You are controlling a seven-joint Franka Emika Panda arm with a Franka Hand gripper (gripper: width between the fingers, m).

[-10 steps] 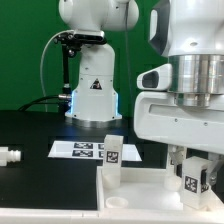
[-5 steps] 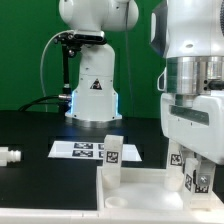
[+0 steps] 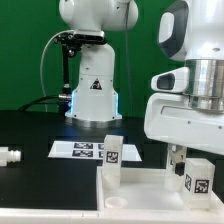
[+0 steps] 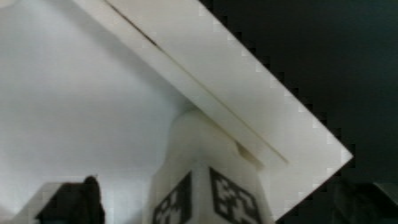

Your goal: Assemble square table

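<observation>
The white square tabletop (image 3: pixel 140 190) lies at the front, sockets up. One white tagged leg (image 3: pixel 112 153) stands upright in its far corner at the exterior view's left. My gripper (image 3: pixel 196 168) is at the exterior view's right, open around a second tagged leg (image 3: pixel 197 182) that stands upright on the tabletop's corner. In the wrist view this leg (image 4: pixel 210 190) rises from the tabletop (image 4: pixel 89 100) near its edge, with one dark finger (image 4: pixel 71 203) beside it. The other finger is hard to tell from the dark table.
The marker board (image 3: pixel 80 150) lies on the black table behind the tabletop. A small white peg-like part (image 3: pixel 10 156) lies at the exterior view's far left. The robot base (image 3: pixel 92 90) stands at the back before a green wall.
My hand has turned about its upright axis over the leg at the right. The leg's tag faces have turned with it. The other leg and the tabletop have not moved.
</observation>
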